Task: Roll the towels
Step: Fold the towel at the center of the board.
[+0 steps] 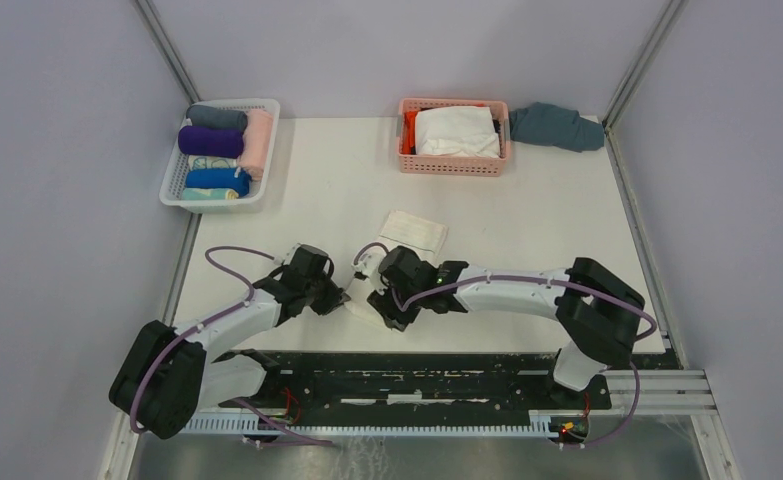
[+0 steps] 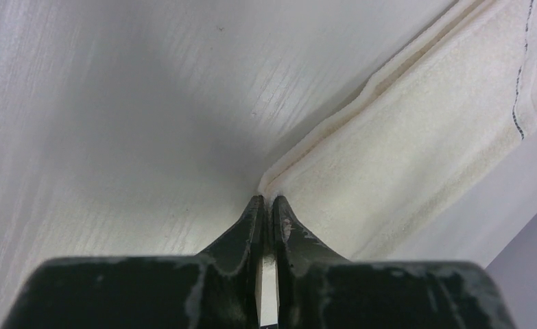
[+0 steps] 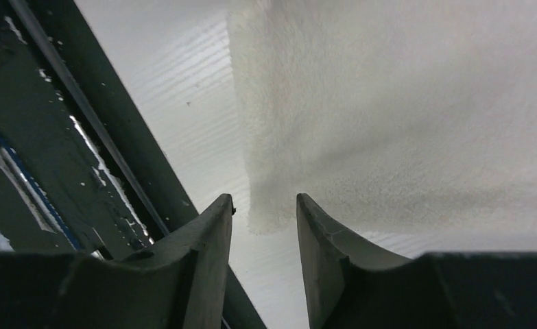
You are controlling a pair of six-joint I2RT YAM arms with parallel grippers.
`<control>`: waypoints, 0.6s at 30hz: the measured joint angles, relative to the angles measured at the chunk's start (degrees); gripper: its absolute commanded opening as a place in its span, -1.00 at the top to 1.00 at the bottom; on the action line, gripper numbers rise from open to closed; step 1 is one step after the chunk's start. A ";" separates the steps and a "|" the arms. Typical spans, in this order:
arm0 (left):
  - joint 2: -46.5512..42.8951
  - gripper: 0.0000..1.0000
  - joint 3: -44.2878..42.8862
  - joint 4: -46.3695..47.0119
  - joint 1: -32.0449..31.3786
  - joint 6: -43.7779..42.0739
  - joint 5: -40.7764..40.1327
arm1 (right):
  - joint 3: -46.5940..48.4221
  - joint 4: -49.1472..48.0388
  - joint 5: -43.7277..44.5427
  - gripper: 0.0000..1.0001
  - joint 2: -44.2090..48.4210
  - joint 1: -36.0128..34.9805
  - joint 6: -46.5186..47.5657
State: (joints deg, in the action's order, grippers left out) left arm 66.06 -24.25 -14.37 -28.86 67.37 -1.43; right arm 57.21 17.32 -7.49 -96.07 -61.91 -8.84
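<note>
Near the front centre of the table lies the cream towel, soft-piled, with a thin dark stitch line by one edge. Its near end lies between both grippers. The left arm reaches inward, low over the table. The left gripper is closed to a thin slit, tips at a towel corner; whether cloth is nipped cannot be told. The right arm reaches leftward, also low. The right gripper stands partly apart, with a towel corner between its tips, unclamped.

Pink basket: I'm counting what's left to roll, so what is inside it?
The pink basket holds a bright white cloth with orange fabric at its left edge. Anything beneath the white cloth is covered.
</note>
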 measured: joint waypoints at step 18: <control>-1.92 0.92 0.00 -0.52 -0.04 0.31 0.00 | 2.95 -2.62 8.90 -0.11 -3.98 -4.98 4.50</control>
State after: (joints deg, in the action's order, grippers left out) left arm 64.14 -24.25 -14.90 -28.91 67.68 -1.43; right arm 60.16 14.70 1.41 -100.05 -66.89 -4.34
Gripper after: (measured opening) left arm 0.130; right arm 0.552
